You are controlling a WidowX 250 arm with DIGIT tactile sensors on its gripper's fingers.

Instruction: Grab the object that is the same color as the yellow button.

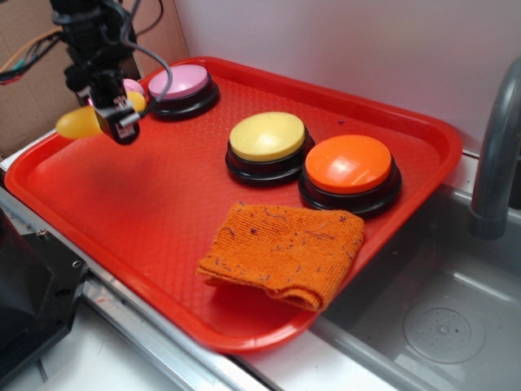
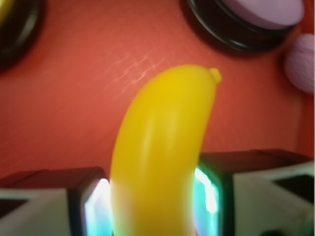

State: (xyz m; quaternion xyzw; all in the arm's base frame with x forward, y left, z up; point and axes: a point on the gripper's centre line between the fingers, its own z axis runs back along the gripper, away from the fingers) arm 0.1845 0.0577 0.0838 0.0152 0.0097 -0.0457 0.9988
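Note:
The object, a glossy yellow banana-like piece (image 1: 80, 122) (image 2: 160, 152), hangs above the red tray's (image 1: 122, 212) far left corner. My gripper (image 1: 116, 122) (image 2: 153, 201) is shut on it, one finger pressing each side. In the wrist view the piece fills the middle and curves up to a small nub. The yellow button (image 1: 267, 137), pale dome on a black base, stands mid-tray to the right of the gripper.
A pink-topped button (image 1: 181, 84) (image 2: 261, 14) sits at the back beside a pink ball (image 1: 133, 85) (image 2: 301, 63). An orange-topped button (image 1: 348, 165) stands right of the yellow one. An orange cloth (image 1: 281, 252) lies at the tray's front. A sink (image 1: 440, 326) and faucet (image 1: 496, 155) are right.

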